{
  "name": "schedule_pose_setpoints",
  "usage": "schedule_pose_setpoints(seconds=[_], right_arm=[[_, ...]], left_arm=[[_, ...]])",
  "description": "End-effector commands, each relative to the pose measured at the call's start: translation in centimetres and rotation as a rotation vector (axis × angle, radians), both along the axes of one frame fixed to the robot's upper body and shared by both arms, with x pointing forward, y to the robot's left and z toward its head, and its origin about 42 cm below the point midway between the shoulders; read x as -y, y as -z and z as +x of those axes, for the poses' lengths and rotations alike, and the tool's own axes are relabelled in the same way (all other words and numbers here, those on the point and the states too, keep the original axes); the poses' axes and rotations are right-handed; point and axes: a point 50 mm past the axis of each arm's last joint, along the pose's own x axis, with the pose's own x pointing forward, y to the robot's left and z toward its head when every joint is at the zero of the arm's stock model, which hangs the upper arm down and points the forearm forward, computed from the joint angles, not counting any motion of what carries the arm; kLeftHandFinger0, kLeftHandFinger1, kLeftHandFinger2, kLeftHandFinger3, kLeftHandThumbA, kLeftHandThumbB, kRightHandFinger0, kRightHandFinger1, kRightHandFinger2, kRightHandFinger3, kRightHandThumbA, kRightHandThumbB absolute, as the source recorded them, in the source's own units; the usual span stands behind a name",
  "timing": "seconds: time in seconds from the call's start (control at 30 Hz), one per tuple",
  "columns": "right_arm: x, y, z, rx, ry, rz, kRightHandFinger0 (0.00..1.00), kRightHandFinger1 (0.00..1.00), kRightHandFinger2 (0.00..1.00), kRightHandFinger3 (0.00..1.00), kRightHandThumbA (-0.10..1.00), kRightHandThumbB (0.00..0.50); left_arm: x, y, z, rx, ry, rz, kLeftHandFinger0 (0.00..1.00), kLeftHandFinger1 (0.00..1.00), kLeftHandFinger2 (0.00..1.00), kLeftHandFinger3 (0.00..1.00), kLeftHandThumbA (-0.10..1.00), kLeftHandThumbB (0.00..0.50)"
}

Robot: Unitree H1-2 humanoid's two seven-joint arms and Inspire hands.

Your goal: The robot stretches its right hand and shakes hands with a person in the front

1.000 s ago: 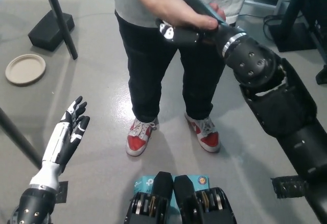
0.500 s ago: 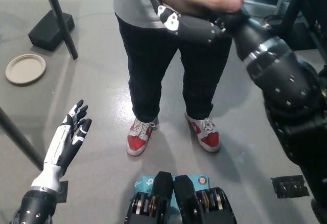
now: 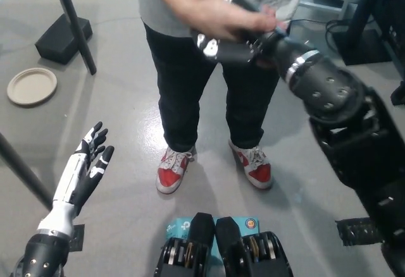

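A person in a grey shirt and black trousers (image 3: 190,81) stands right in front of me, red and white shoes on the floor. The person's hand (image 3: 218,16) is wrapped over my black right hand (image 3: 229,40), which is raised at the top middle and shut on it in a handshake. The picture is blurred there. My black right arm (image 3: 329,93) reaches up from the lower right. At the lower left my white left hand (image 3: 85,169) rests low and open, apart from everything.
A round beige plate (image 3: 31,86) lies on the grey floor at the left. A black stand pole and its base block (image 3: 63,36) are at the upper left. Black chair legs and cables (image 3: 361,18) crowd the upper right.
The clasped hands went up half a second ago and have now come back down. My left hand has barely moved.
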Motion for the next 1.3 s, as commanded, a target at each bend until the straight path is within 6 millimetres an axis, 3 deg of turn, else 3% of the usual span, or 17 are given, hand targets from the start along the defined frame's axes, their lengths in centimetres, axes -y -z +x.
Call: schedule_pose_setpoints(seconds=[0.0, 0.17, 0.27, 0.37, 0.43, 0.47, 0.57, 0.73, 0.83, 0.93, 1.1, 1.27], right_arm=[[-1.4, 1.3, 5.6, -0.016, 0.065, -0.126, 1.00, 1.00, 1.00, 1.00, 0.44, 0.257], [-1.0, 3.7, 6.8, -0.068, 0.093, -0.160, 1.00, 1.00, 1.00, 1.00, 0.44, 0.255], [-0.8, 3.9, 6.3, -0.059, 0.082, -0.161, 1.00, 1.00, 1.00, 1.00, 0.52, 0.274], [-0.7, 3.4, 5.4, -0.045, 0.053, -0.150, 1.00, 1.00, 1.00, 1.00, 0.72, 0.370], [-0.3, 2.9, 4.0, -0.008, 0.027, -0.101, 1.00, 1.00, 1.00, 1.00, 0.81, 0.470], [-0.2, 2.5, 3.4, 0.005, 0.024, -0.098, 1.00, 1.00, 1.00, 1.00, 0.87, 0.479], [1.1, 1.2, 0.8, 0.096, -0.013, -0.021, 1.00, 1.00, 1.00, 1.00, 1.00, 0.460], [3.8, -0.5, -3.5, 0.204, -0.019, 0.119, 1.00, 1.00, 1.00, 1.00, 1.00, 0.476], [5.5, -0.6, -5.7, 0.218, -0.020, 0.192, 1.00, 1.00, 1.00, 1.00, 1.00, 0.463], [7.4, -0.2, -7.7, 0.222, 0.007, 0.241, 1.00, 1.00, 1.00, 1.00, 1.00, 0.480], [10.3, 2.2, -8.6, 0.236, 0.066, 0.321, 1.00, 1.00, 1.00, 1.00, 1.00, 0.445], [12.5, 7.6, -7.5, 0.099, 0.196, 0.386, 1.00, 1.00, 1.00, 1.00, 0.99, 0.393]], left_arm=[[-0.5, -2.7, 1.0, 0.096, 0.012, 0.024, 1.00, 1.00, 1.00, 1.00, 0.83, 0.101], [-0.5, -3.1, 1.2, 0.096, 0.013, 0.022, 1.00, 1.00, 1.00, 1.00, 0.83, 0.113], [-0.5, -3.4, 1.3, 0.096, 0.017, 0.024, 1.00, 1.00, 1.00, 1.00, 0.84, 0.110], [-0.5, -3.4, 1.3, 0.093, 0.019, 0.020, 1.00, 1.00, 1.00, 1.00, 0.84, 0.114], [-0.5, -3.4, 1.4, 0.092, 0.021, 0.024, 1.00, 1.00, 1.00, 1.00, 0.83, 0.106], [-0.6, -3.4, 1.4, 0.091, 0.021, 0.023, 1.00, 1.00, 1.00, 1.00, 0.83, 0.109], [-0.7, -3.3, 1.3, 0.090, 0.017, 0.025, 1.00, 1.00, 1.00, 1.00, 0.84, 0.109], [-0.7, -3.0, 1.2, 0.082, 0.018, 0.010, 1.00, 1.00, 1.00, 1.00, 0.83, 0.101], [-0.8, -2.9, 1.1, 0.083, 0.017, 0.014, 1.00, 1.00, 1.00, 1.00, 0.82, 0.103], [-0.8, -2.8, 1.0, 0.074, 0.019, 0.007, 1.00, 1.00, 1.00, 1.00, 0.82, 0.099], [-0.8, -2.8, 1.1, 0.079, 0.018, 0.009, 1.00, 1.00, 1.00, 1.00, 0.81, 0.089], [-0.9, -2.5, 0.9, 0.076, 0.021, 0.002, 1.00, 1.00, 1.00, 1.00, 0.81, 0.091]])
